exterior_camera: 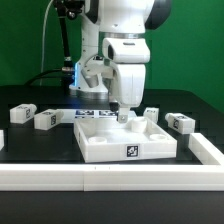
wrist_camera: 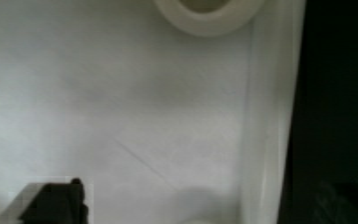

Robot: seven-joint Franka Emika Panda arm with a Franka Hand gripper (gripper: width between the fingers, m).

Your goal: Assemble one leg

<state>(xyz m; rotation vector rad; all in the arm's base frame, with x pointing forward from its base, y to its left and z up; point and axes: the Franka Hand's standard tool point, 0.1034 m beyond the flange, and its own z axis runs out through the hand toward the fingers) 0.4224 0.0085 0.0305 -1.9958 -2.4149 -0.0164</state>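
The leg nearest the work lies loose on the table, just beside the far edge of the slab, toward the exterior view's right. No leg is held or fitted yet. A second leg lies further to that side. A third leg and a fourth leg lie close together on the exterior view's left. All four lie singly, which probably leaves room for a grasp on each.

The large white slab lies flat in the middle with its sockets facing up, so a leg can be set in from above. The gripper hangs low over the slab's far part, pointing straight down. In the wrist view the slab fills the picture, with one round corner socket empty and the slab's edge running beside the dark table.

One dark finger shows far off to the side, and only bare slab lies where a held part would be. I therefore judge the claw to be apart and empty.

The pose suggests the arm is above the slab rather than reaching for a part. The next move calls for lowering the open gripper onto the slab's far edge. A low white rail borders the front of the table, likely to keep parts in.
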